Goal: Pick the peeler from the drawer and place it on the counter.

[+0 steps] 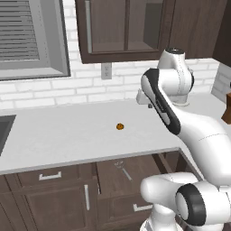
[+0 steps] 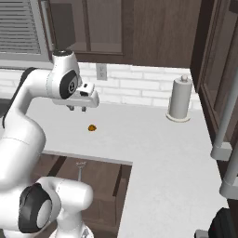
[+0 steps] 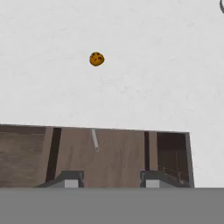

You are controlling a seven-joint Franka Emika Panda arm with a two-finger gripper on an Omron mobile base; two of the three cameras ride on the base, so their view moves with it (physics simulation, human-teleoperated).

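- Gripper [image 3: 112, 178] fingertips rise at the bottom of the hand view as two small grey-topped blocks with a clear gap between them and nothing in it; the jaws stand partly apart, empty.
- Beyond them lies the drawer [image 3: 118, 159], pulled out, its brown wood-grain floor showing; a slim pale handle of the peeler [image 3: 94, 141] rests on that floor, its head cut off under the edge of the counter [image 3: 144, 83].
- From the left base view the peeler [image 1: 122, 170] shows more fully in the open drawer [image 1: 135, 173]: a thin silver tool with a forked head toward the counter [image 1: 67, 135], lying apart from the drawer walls.
- Seen from the right base view, the gripper [image 2: 76, 108] hangs high over the counter [image 2: 158, 153], well above the drawer [image 2: 95, 179] and the peeler [image 2: 81, 168], which reads as a faint grey line.
- On the smooth white slab sits a small round orange-brown object [image 1: 120, 127], speckled dark in the hand view [image 3: 96, 58].
- Right base view also gives an upright paper towel roll [image 2: 179, 99] near the brick wall.
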